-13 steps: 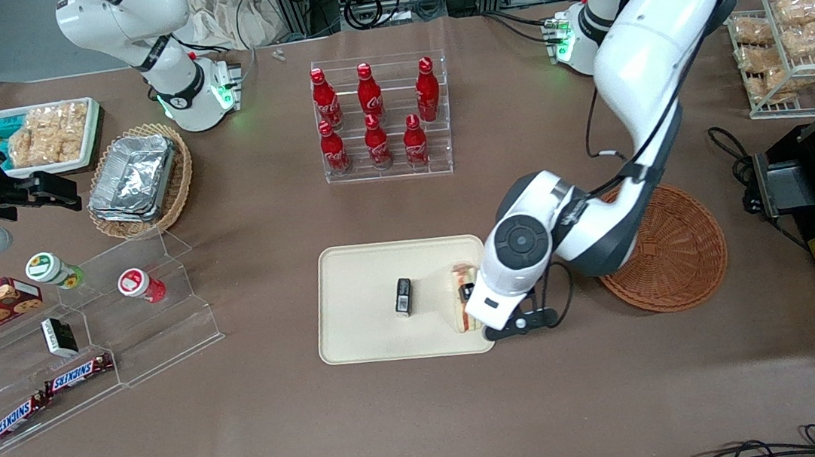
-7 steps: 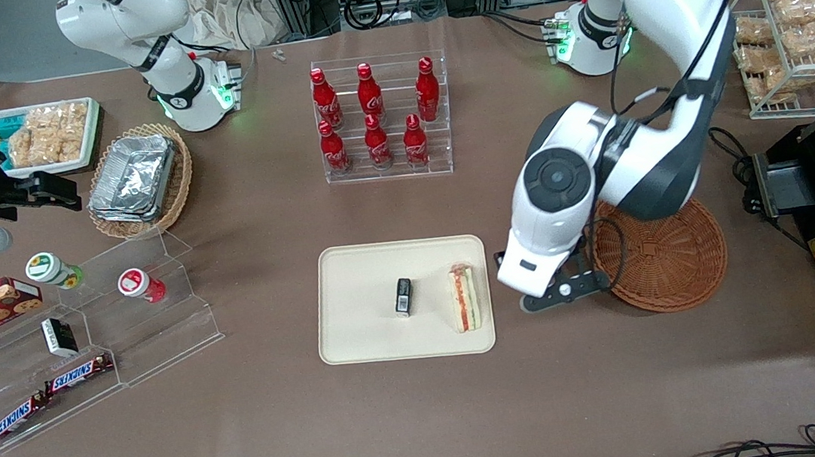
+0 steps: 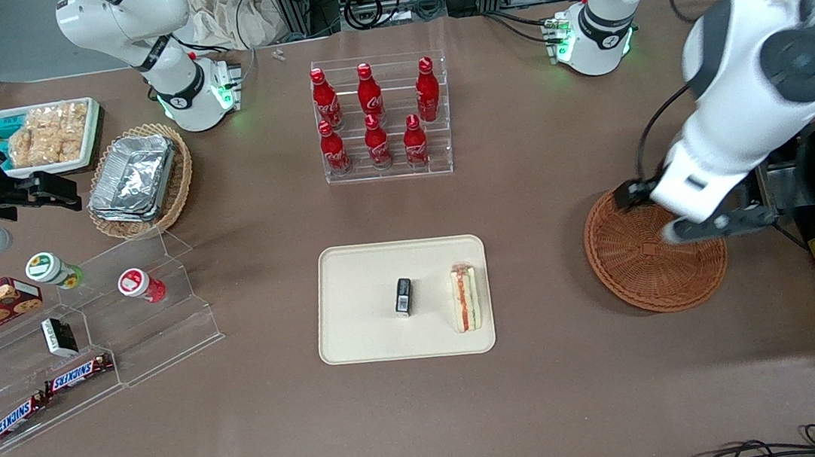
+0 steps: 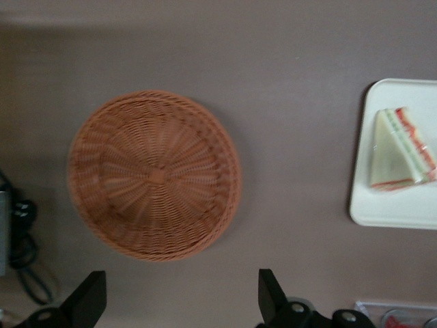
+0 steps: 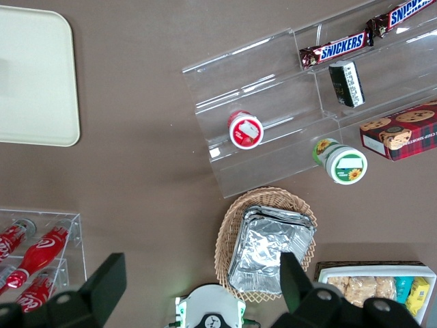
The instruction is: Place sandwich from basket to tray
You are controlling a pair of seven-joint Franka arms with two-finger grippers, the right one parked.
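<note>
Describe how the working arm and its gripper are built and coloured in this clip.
The working arm has glossy white rounded shells with dark grey joint bands and a round dark cap. A black cable loops along it to the wrist. Its base glows green. The gripper has matte black angular fingers, spread open above the basket.

Basket [image 3: 648, 279] showing rough reddish-brown woven wicker, tray [image 3: 364, 324] looking like smooth matt cream plastic, sandwich [image 3: 465, 298] showing soft pale bread, table [image 3: 428, 423] wearing matt brown covering, gripper [image 4: 179, 301] over basket, jaws looking matt black, spread.
</note>
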